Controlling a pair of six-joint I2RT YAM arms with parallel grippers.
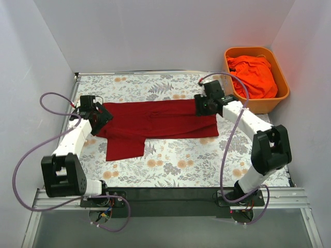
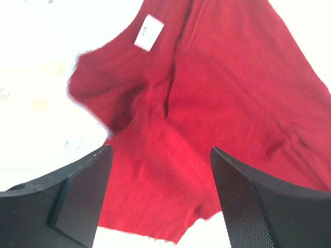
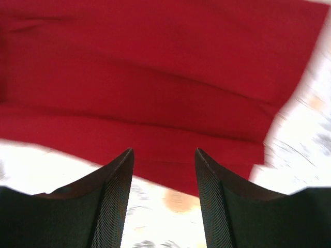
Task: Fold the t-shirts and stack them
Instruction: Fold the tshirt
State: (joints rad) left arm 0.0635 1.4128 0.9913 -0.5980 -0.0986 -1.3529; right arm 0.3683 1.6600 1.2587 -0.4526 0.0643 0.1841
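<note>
The dark crimson t-shirt [image 1: 155,121] lies folded into a long strip across the flowered table, with one sleeve sticking out toward the front left. My left gripper [image 1: 102,114] is open over the shirt's left end; in the left wrist view the cloth [image 2: 207,103] with a white label [image 2: 148,32] lies between and beyond the fingers. My right gripper [image 1: 199,106] is open over the shirt's right end; in the right wrist view the cloth [image 3: 155,77] lies just beyond the fingertips. The bright orange-red t-shirt [image 1: 254,75] lies crumpled in the tub.
The orange plastic tub [image 1: 282,93] stands at the back right corner. The flowered tablecloth [image 1: 176,165] covers the table between white walls. Purple cables loop off both arms.
</note>
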